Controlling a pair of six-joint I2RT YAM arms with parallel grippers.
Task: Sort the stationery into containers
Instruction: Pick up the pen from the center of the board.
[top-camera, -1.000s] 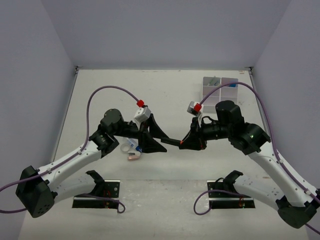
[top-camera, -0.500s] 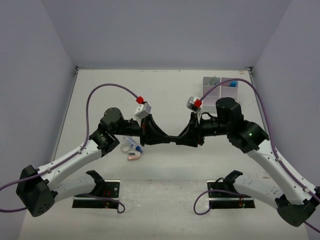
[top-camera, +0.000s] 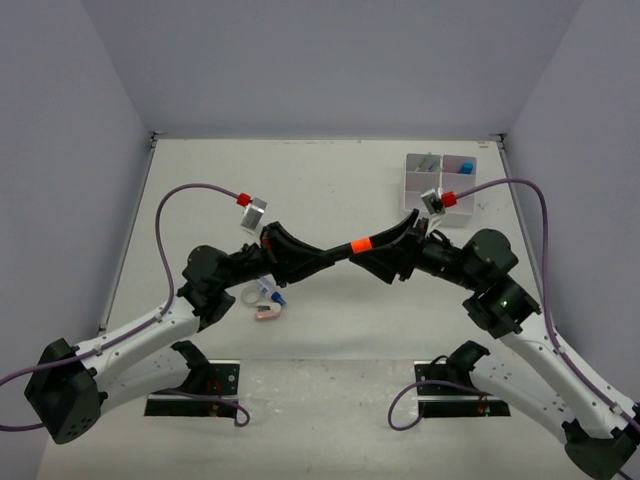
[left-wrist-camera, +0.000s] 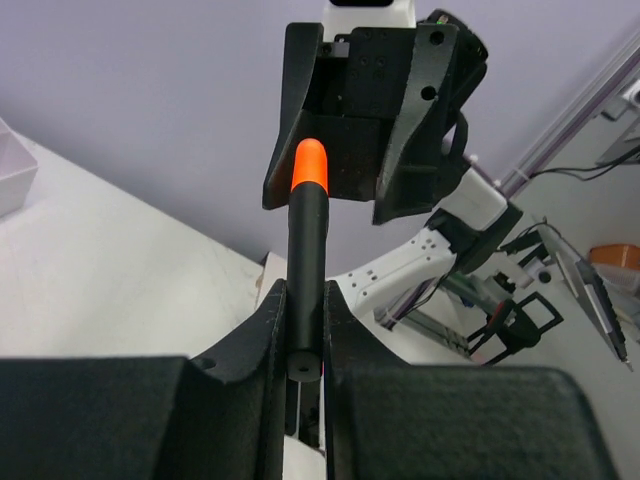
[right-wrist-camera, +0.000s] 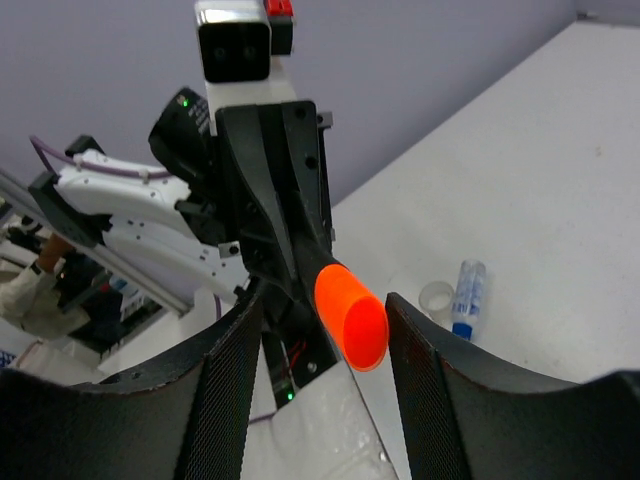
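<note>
The black highlighter (top-camera: 361, 243) with the orange cap hangs level in the air between the two arms, well above the table (top-camera: 330, 190). The left gripper (top-camera: 326, 258) is clamped narrow on its black barrel. The right gripper (top-camera: 378, 250) stands wide around the capped end, with a gap showing only on the left side of the cap in the right wrist view. The two sets of fingers face each other, tip to tip, so each blocks the other's way forward.

Below and behind the left gripper, a small tape roll (top-camera: 252, 295), a blue-capped piece (top-camera: 270, 291) and a pink piece (top-camera: 267, 313) lie close together on the table. Beyond the right gripper, to its right, the white organiser box (top-camera: 440, 188) sits near the table's far right corner, some compartments already holding items. Bare table runs from the grippers to the far wall (top-camera: 330, 70).
</note>
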